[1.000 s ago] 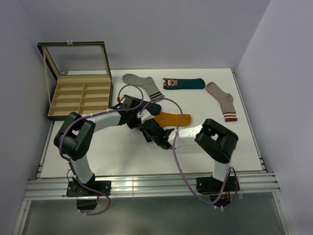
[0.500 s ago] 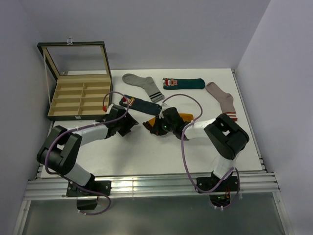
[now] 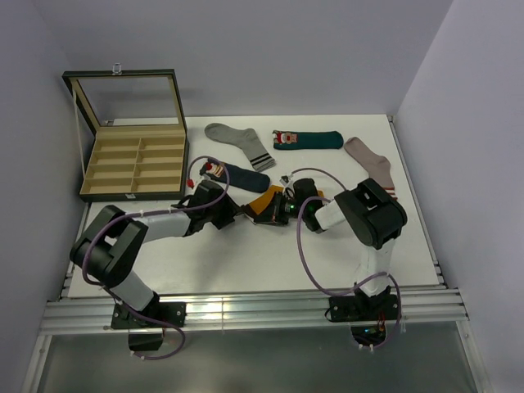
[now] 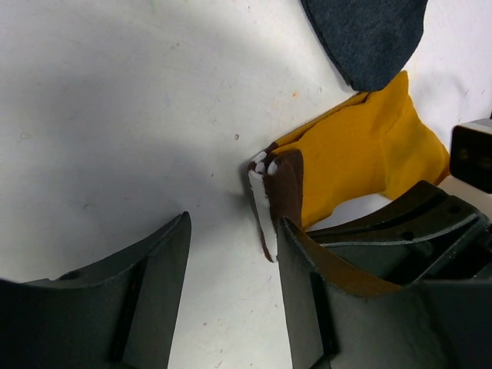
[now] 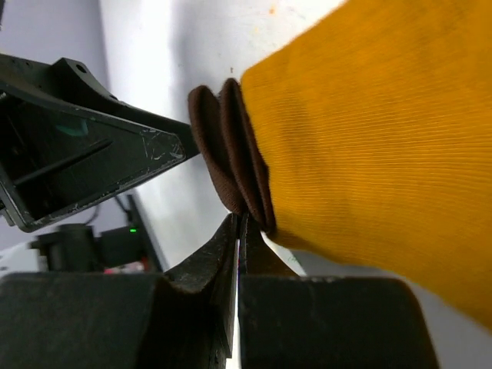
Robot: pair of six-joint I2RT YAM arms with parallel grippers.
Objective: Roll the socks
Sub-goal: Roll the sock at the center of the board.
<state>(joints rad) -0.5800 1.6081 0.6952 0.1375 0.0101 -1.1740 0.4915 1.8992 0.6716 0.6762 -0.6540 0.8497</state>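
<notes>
The mustard-orange sock (image 3: 264, 199) lies mid-table, with its brown-and-white striped cuff (image 4: 270, 201) raised on edge. My right gripper (image 5: 240, 223) is shut, and the cuff's (image 5: 231, 165) folds converge into its tips. My left gripper (image 4: 233, 231) is open just short of the cuff, its right finger (image 4: 307, 292) beside the cuff and nothing between its fingers. The two grippers, left (image 3: 236, 214) and right (image 3: 252, 214), meet tip to tip. The navy sock (image 3: 233, 173) lies just behind them, its toe (image 4: 369, 34) in the left wrist view. The dark teal sock (image 3: 307, 139) lies farther back.
A grey striped sock (image 3: 237, 139) lies behind the navy one, and a pinkish sock (image 3: 372, 168) lies at the right. An open wooden compartment box (image 3: 135, 160) with a raised glass lid stands at the back left. Purple cables loop over both arms.
My right gripper turned at the orange sock's cuff. My left gripper drew back left, opened, then came in again towards the cuff. The navy sock came into full view.
</notes>
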